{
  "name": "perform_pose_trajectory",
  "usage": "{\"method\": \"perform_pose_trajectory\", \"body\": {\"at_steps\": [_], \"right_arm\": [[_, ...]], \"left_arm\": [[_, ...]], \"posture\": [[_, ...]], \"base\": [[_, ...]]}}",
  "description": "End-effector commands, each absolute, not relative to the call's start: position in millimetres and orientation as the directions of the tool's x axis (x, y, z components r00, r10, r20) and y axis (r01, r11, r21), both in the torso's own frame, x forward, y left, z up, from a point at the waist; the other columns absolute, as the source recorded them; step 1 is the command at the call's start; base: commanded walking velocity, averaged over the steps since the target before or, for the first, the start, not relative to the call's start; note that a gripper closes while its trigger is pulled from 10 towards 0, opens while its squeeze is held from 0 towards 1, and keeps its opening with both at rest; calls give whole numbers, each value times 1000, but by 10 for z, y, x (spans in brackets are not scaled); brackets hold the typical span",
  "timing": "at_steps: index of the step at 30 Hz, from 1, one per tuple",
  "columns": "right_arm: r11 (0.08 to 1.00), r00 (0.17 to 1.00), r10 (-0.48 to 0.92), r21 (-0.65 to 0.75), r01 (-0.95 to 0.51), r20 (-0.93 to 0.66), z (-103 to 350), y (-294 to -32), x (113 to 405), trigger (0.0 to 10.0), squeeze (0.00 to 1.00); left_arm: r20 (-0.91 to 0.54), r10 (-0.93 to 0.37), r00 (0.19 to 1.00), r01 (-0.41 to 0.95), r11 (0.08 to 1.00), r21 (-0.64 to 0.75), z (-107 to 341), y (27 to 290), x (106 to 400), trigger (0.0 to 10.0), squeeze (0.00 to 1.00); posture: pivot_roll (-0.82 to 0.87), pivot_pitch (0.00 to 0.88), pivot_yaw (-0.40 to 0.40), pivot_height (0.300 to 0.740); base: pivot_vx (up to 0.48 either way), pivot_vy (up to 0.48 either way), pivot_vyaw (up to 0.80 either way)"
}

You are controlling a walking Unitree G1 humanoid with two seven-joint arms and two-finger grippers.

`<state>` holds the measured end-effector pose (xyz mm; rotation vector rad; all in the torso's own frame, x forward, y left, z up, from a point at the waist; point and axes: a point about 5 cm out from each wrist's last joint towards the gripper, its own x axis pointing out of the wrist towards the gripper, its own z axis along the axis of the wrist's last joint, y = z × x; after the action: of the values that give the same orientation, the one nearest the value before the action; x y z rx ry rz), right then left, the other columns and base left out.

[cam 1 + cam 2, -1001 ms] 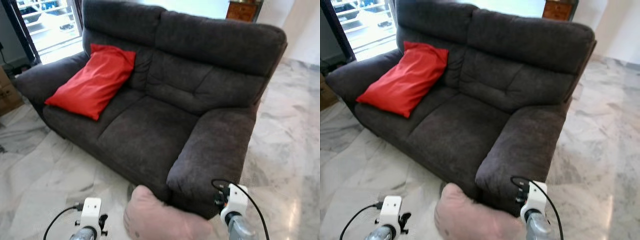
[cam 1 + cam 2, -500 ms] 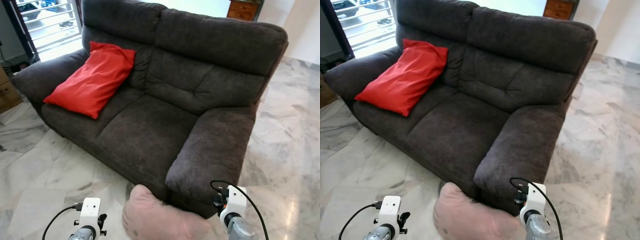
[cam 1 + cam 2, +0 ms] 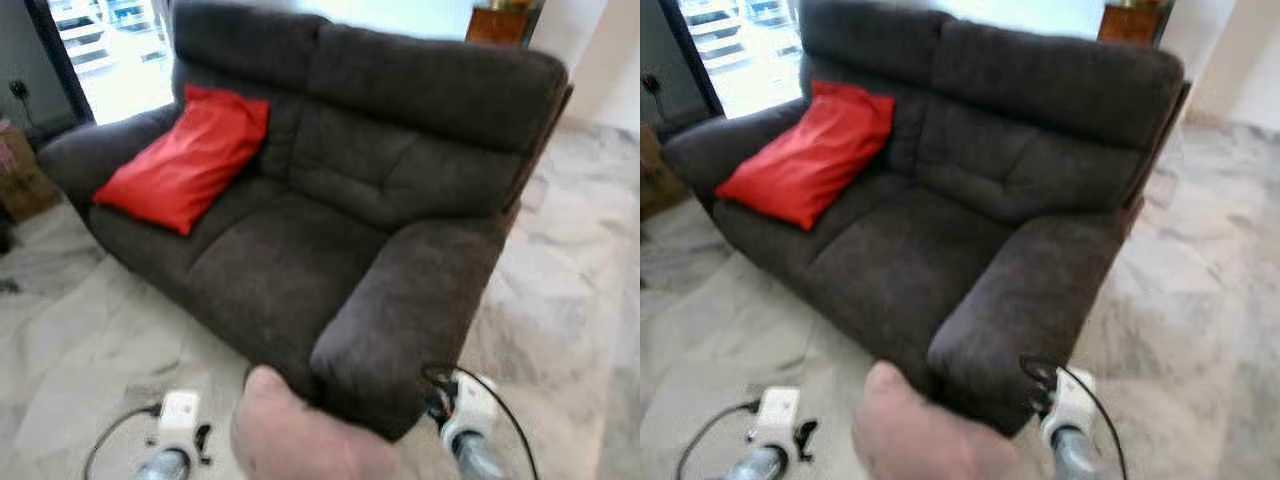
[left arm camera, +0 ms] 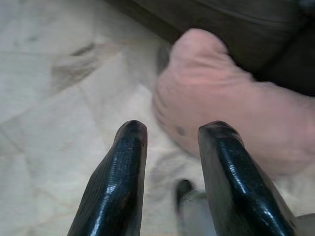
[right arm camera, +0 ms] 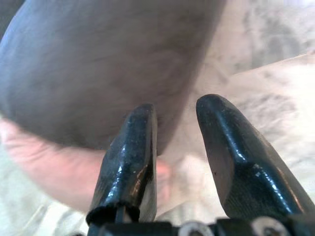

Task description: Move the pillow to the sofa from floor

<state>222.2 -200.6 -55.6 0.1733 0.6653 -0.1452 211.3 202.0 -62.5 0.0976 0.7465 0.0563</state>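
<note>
A pale pink pillow (image 3: 300, 435) sits low between my two arms, pressed against the front of the dark grey sofa's (image 3: 300, 250) right armrest (image 3: 410, 300). In the left wrist view my left gripper (image 4: 172, 135) is open, its fingers (image 4: 129, 147) pointing at the pillow (image 4: 216, 98) just beyond them, marble floor beneath. My right gripper (image 5: 174, 110) is open too, close under the armrest (image 5: 98, 64), with the pillow (image 5: 54, 162) beside one finger. I cannot tell whether the pillow rests on the floor.
A red cushion (image 3: 185, 155) leans in the sofa's left corner; the seat's middle and right are bare. A cardboard box (image 3: 25, 185) stands at far left by a bright doorway (image 3: 110, 50). Marble floor (image 3: 570, 260) stretches to the right.
The whole picture has shifted and blurred, so the camera has moved. The pillow shows slightly higher and further left against the armrest.
</note>
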Motion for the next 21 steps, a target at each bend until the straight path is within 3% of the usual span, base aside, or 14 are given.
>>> {"method": "perform_pose_trajectory", "body": {"at_steps": [1, 5, 12, 16, 18, 20, 21], "right_arm": [[974, 785, -68, 130, 187, -616, -542, -1950, 2259, 10000, 0], [974, 787, -69, 131, 187, -613, -536, -1947, 2267, 10000, 0], [977, 833, -62, 137, 164, -550, -448, -1974, 2355, 10000, 0], [979, 901, -76, 138, 148, -428, -309, -2051, 2435, 10000, 0], [977, 906, -82, 144, 154, -414, -296, -2064, 2438, 10000, 0], [979, 943, -86, 151, 140, -321, -207, -2085, 2451, 10000, 0], [979, 943, -86, 151, 140, -321, -207, -2085, 2451, 10000, 0]], "left_arm": [[-679, 106, 727, -21, 991, 132, -621, 2099, 2100, 10000, 0], [-677, 106, 728, -22, 991, 132, -618, 2102, 2104, 10000, 0], [-625, 104, 774, -16, 989, 144, -531, 2133, 2206, 10000, 0], [-467, 110, 877, -23, 982, 187, -286, 2198, 2433, 10000, 0], [-444, 111, 889, -26, 981, 193, -248, 2206, 2462, 10000, 0], [-243, 135, 961, -83, 973, 214, 80, 2264, 2664, 10000, 0], [-243, 135, 961, -83, 973, 214, 80, 2264, 2664, 10000, 0]], "posture": [[19, 0, -60, 736], [20, 0, -60, 736], [17, 0, -61, 736], [12, 0, -57, 736], [12, 0, -57, 736], [10, 0, -46, 736], [10, 0, -46, 736]], "base": [[0, -285, 0], [0, -288, 0], [0, 0, 0], [0, 0, 0], [0, 0, 0], [0, 0, 0], [0, 0, 0]]}}
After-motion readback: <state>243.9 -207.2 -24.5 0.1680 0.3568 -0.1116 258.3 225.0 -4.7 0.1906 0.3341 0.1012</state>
